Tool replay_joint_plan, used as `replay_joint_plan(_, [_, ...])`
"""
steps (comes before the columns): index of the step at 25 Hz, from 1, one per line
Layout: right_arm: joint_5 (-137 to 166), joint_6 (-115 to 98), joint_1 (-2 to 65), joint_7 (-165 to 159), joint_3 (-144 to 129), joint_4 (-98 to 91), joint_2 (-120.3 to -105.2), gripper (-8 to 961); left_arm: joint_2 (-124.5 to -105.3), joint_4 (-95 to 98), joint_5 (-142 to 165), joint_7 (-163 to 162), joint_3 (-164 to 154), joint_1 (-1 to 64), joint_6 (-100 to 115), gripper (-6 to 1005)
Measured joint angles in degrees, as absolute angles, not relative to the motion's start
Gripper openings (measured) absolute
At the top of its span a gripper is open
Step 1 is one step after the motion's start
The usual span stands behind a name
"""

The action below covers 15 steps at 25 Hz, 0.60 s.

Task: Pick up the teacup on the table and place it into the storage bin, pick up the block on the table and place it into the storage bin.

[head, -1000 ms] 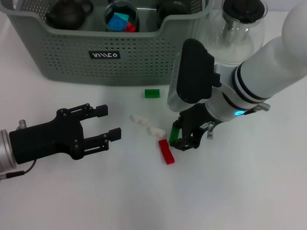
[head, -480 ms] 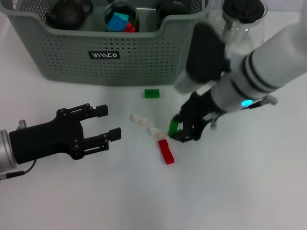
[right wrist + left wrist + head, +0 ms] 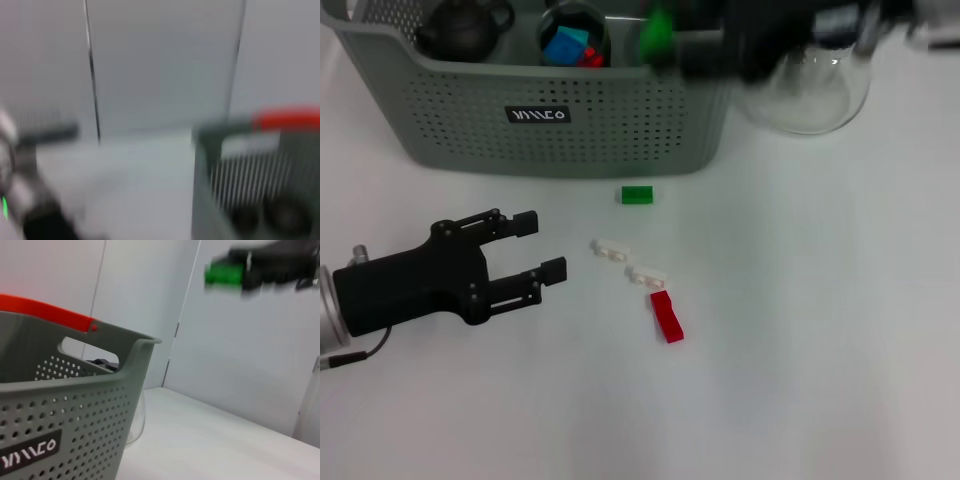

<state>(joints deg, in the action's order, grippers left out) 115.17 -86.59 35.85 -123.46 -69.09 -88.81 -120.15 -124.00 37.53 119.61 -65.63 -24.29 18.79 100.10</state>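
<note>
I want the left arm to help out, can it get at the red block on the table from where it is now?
Probably yes. The left gripper hovers open above the table, and only bare table separates it from the red block.

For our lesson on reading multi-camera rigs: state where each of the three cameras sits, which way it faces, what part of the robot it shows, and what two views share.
Head view: on the robot's head, facing down at the table; shows the open left gripper and the storage bin.
Left wrist view: on the left arm, low, facing the bin's perforated wall; shows the right gripper holding a green block up high.
Right wrist view: on the right arm, blurred, facing the bin's rim; no fingers identifiable.
Shared: head and left wrist both show the bin's label and the green block.
</note>
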Motion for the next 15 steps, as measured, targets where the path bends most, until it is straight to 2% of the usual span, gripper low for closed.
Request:
replay_joint_plan(4, [112.2,-82.4,38.6,-124.4,-67.6,-90.5,-120.15,434,-123.93,37.6,119.6,-65.6,-23.5,18.8,100.1,725])
replay_joint_plan(7, [117.7,-73.6,43.2,-128.3,-70.0,-87.4,-120.32,439,-123.92,37.6,119.6,-65.6,-23.3,19.1,100.1,724])
replay_joint_plan(11, [125.9,-59.4,56.1,-135.1,-72.1,-67.8,-120.10,447,-123.93,37.5,119.6,-65.5,-22.9,19.4,100.1,723])
replay_joint_plan(12, [125.9,-59.4,56.1,-135.1,-72.1,-67.8,-120.10,448,-123.92,37.5,119.6,-65.5,-22.8,19.5,100.1,723])
replay_joint_plan(15, [129.8,-52.5,65.3,-135.6,-70.6,-52.8,-119.75,454,-123.93,37.2,119.6,-65.6,-22.8,19.9,100.1,723])
